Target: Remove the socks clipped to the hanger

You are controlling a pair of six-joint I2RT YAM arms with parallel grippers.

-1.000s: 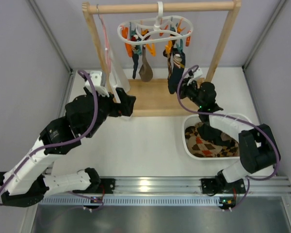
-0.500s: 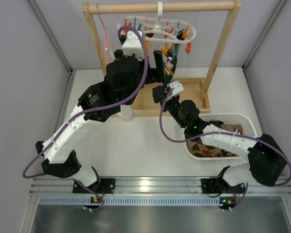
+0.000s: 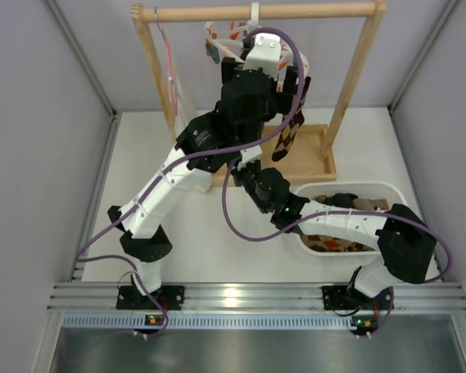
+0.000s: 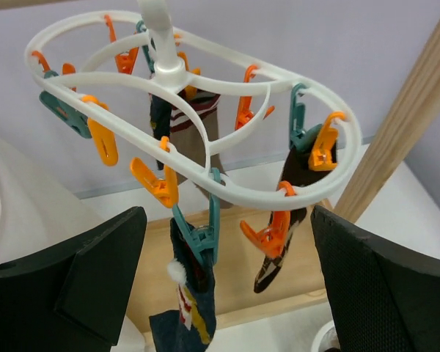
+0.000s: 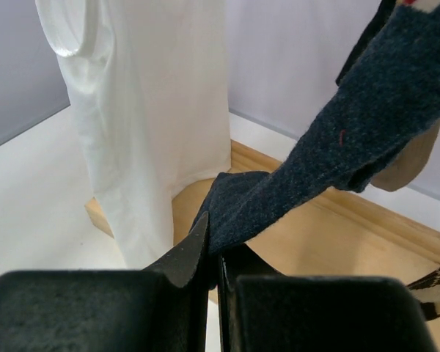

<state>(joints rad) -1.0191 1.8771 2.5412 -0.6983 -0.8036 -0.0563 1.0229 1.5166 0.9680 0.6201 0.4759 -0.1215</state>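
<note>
Right gripper [image 5: 209, 246]: jaws pinched shut on the lower end of the navy sock [image 5: 337, 139], which runs taut up and to the right.
Left gripper [image 4: 227, 293]: fingers spread wide, holding nothing, just below the hanger [image 4: 242, 194].
Hanger: navy sock clipped in a teal peg [image 4: 198, 231], with a patterned sock [image 4: 273, 260] clipped further right.
White cloth [image 5: 154, 110]: hanging left of the right gripper.

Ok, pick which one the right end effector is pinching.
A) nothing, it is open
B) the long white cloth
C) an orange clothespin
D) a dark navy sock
D: in the right wrist view the right end effector is shut on the lower end of the dark navy sock, which runs up and to the right from the fingertips.
</note>
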